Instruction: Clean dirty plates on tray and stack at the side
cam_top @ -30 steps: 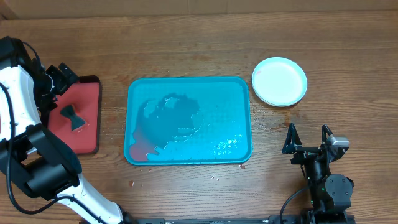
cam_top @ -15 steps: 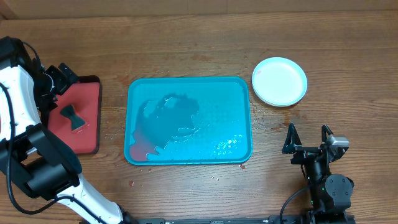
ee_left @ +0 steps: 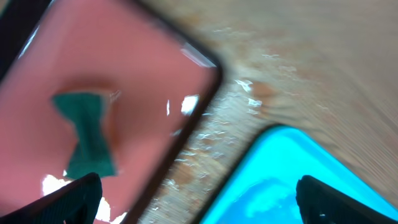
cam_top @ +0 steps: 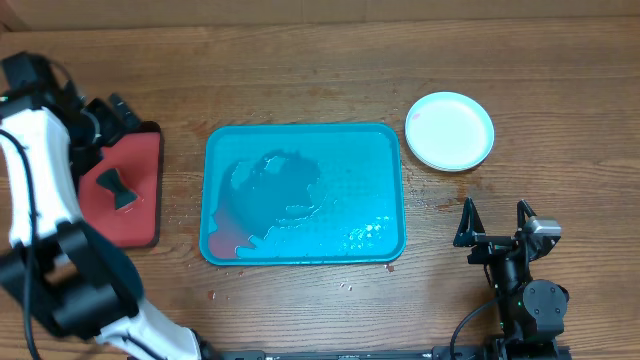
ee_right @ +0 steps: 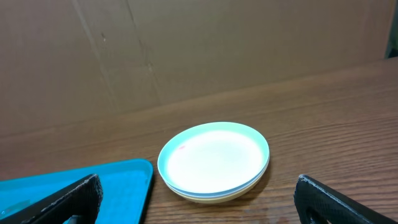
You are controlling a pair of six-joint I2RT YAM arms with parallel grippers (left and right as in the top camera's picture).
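Observation:
The plates (cam_top: 450, 130) sit stacked on the table right of the turquoise tray (cam_top: 215, 190), white on top with a mint rim and a yellow-green one beneath; they also show in the right wrist view (ee_right: 214, 160). The tray holds only a wet film and shows in the left wrist view (ee_left: 292, 180) and right wrist view (ee_right: 74, 186). My left gripper (cam_top: 105, 115) is open and empty above the far edge of the red tray; its fingers (ee_left: 199, 202) are left of the turquoise tray. My right gripper (cam_top: 495, 225) is open and empty near the front right.
A small dark-rimmed red tray (cam_top: 140, 190) lies left of the turquoise one, with a dark green bow-shaped sponge (cam_top: 118, 188) on it, also in the left wrist view (ee_left: 87, 134). Small red specks dot the wood near the tray's front edge.
My left arm has shifted slightly right and its gripper has turned over the red tray's far corner. The right arm, plates and tray have not moved.

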